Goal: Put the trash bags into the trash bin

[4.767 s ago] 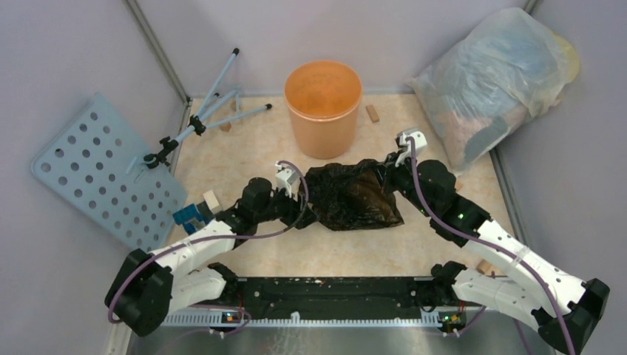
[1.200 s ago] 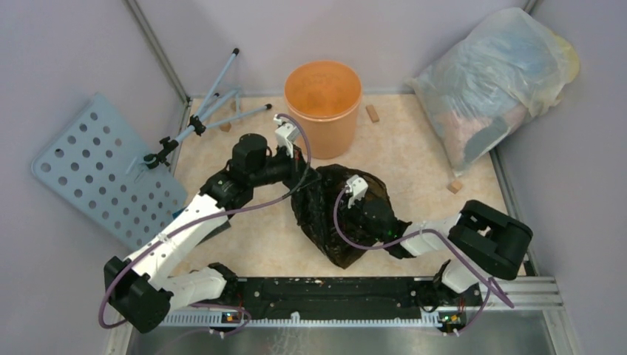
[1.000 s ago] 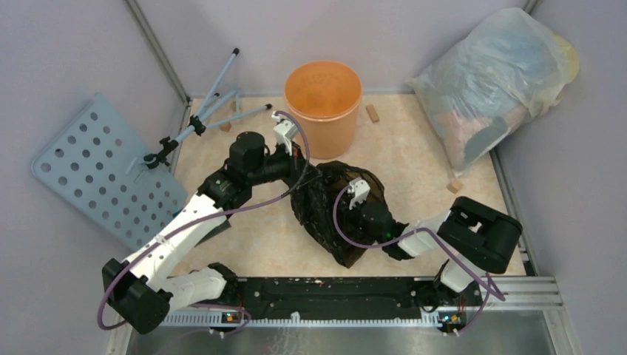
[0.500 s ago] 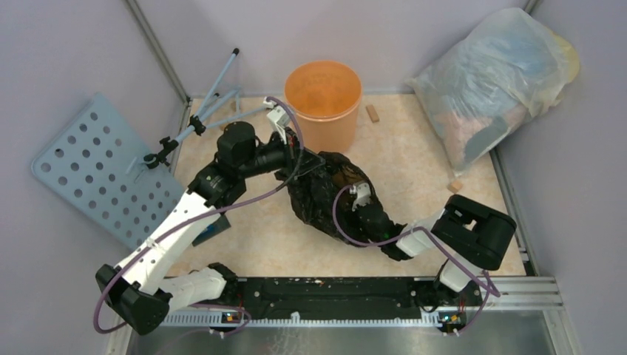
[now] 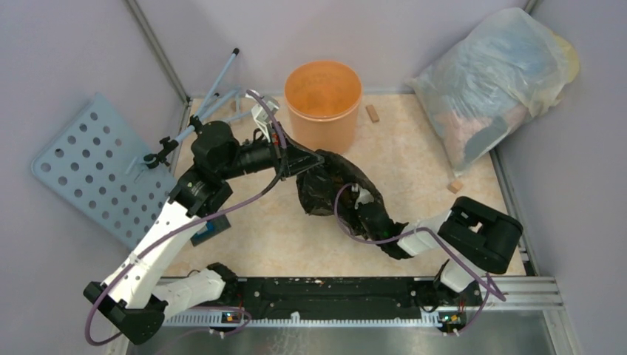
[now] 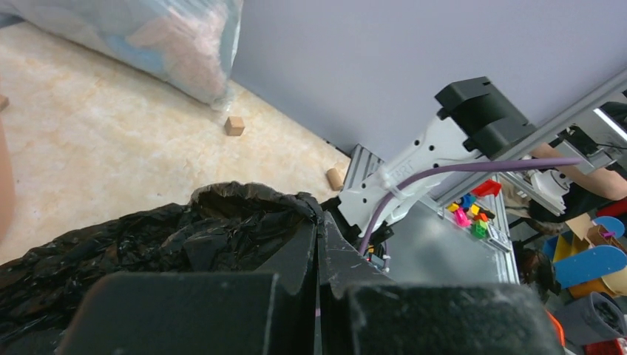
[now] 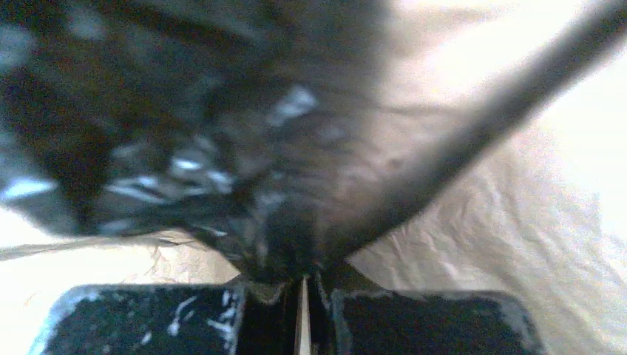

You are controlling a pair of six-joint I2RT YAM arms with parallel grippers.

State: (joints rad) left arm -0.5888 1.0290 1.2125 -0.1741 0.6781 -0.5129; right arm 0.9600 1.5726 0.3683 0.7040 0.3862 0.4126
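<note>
The black trash bag hangs crumpled between my two grippers, just in front of the orange trash bin. My left gripper is shut on the bag's upper rim, close to the bin's near wall. In the left wrist view the jaws pinch the rim of the bag, whose mouth gapes a little. My right gripper is lower and nearer, sunk in the folds. The right wrist view shows it shut on the glossy bag.
A big translucent stuffed bag fills the back right corner. A blue perforated plate and a tripod lie at the left. Small wooden blocks lie on the floor, and a small blue object sits under the left arm.
My left arm has risen and drawn the bag's rim up beside the bin. The bag is stretched longer and thinner. The right gripper has dropped far with its end.
</note>
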